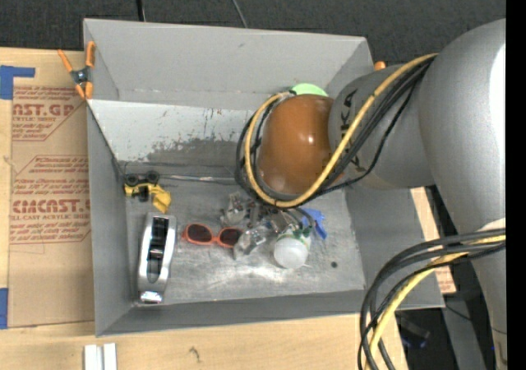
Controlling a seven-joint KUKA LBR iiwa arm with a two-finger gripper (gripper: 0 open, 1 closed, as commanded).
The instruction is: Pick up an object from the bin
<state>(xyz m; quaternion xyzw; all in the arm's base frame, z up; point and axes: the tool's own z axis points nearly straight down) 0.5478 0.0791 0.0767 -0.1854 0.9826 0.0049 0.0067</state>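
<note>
Grey metal bin [215, 60], viewed from above. The arm [460, 113] enters from the right of the frame. Its wrist carries an orange-brown rounded cover [294, 150], with black and yellow cables looped round it.

The end effector [246, 230] is low in the bin, at the middle of the floor and just below the cover. Its metal parts are partly hidden under the cover and cables. It cannot be told whether it is released or clenched, and nothing can be confirmed as grasped.

The nearest item is a pair of red sunglasses [203, 234], lying flat on the floor at centre. Their right end is at the end effector, either touching it or just beside it; which of the two cannot be told.

A white rounded item [289, 253], possibly a small bottle, lies just right of the end effector and a little lower. A blue item [315, 221] lies just above and to the right of the white one, partly under the cables.

A silver and black tape dispenser [155, 257] lies lengthwise at the lower left of the floor, well apart from the end effector. A small yellow and black clamp-like item [146, 189] lies at the upper left of the floor, near the back slope.

A light green item [309, 90] shows at the top edge of the cover, against the back of the bin; its kind cannot be told.
</note>
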